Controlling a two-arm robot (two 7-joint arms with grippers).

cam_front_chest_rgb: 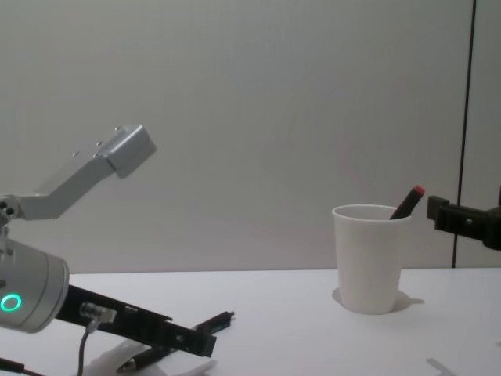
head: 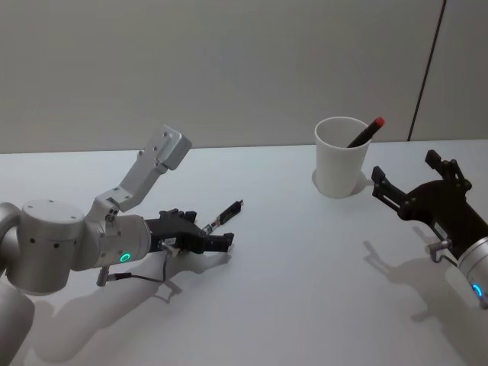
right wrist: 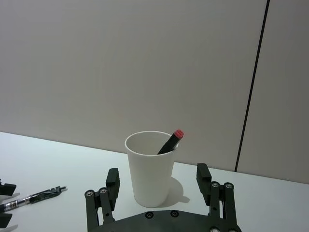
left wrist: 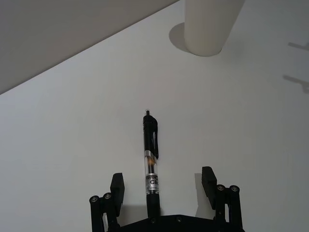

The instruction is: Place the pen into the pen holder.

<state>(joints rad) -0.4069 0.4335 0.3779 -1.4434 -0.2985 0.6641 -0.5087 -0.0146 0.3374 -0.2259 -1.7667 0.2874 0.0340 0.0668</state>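
A black pen (head: 226,213) with a clear barrel lies flat on the white table (head: 305,274). My left gripper (head: 210,229) is low over it and open. In the left wrist view the pen (left wrist: 150,154) runs between the two spread fingers (left wrist: 117,186), its writing end at the palm, and the fingers stand apart from it. The pen holder (head: 341,160), a white paper cup, stands upright at the back right with a red-capped pen (head: 367,131) leaning inside. My right gripper (head: 404,168) hovers open just right of the cup, facing it (right wrist: 150,169).
A grey wall runs along the table's far edge, with a dark vertical seam (head: 427,69) at the right. The bare tabletop stretches between the lying pen and the cup (cam_front_chest_rgb: 368,258).
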